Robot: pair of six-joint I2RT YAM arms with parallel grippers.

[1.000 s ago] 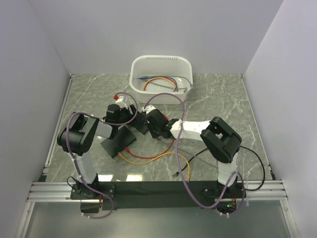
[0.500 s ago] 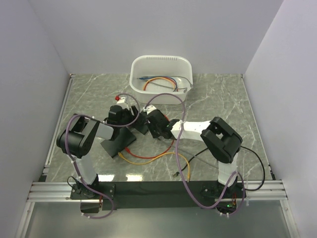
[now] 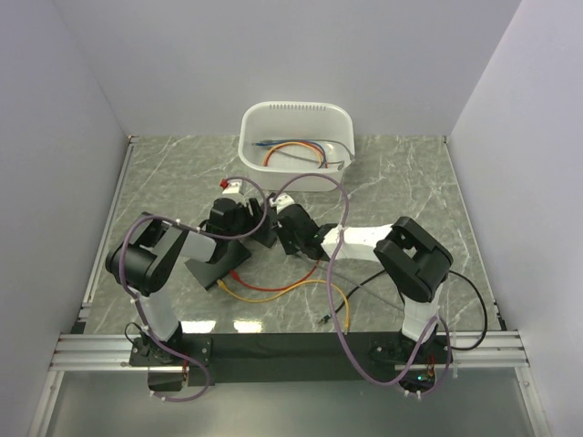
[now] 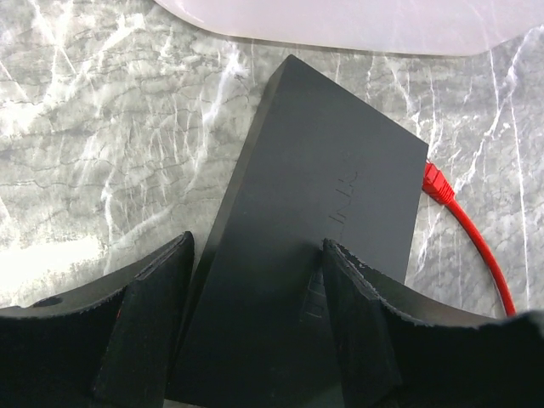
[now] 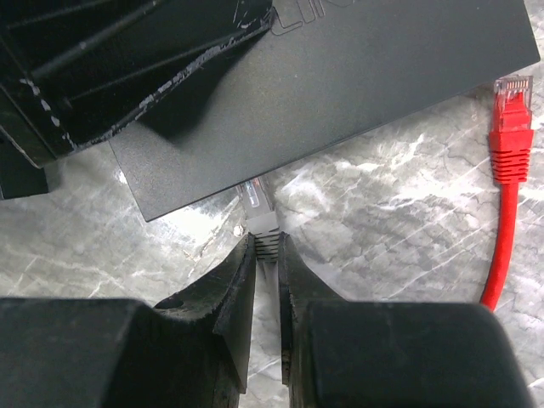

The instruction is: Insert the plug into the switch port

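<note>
The black switch [image 4: 323, 221] lies flat on the marble table, and in the top view [image 3: 263, 235] it sits between the two grippers. My left gripper [image 4: 255, 246] is open. Its fingers are spread over the switch's near end, the left finger at the switch's left edge and the right finger over its top. My right gripper [image 5: 267, 238] is shut on a grey plug [image 5: 262, 223]. The plug's clear tip sits at the switch's side edge, partly under its rim. I cannot see the port itself.
A red cable with its plug [image 5: 512, 110] lies loose just right of the switch. An orange cable [image 3: 273, 289] loops on the table nearer the bases. A second black box [image 3: 214, 259] lies to the left. A white bin [image 3: 339, 118] holding cables stands just behind.
My left gripper has moved right and toward the switch, ending over its end. My right gripper with the plug has barely moved.
</note>
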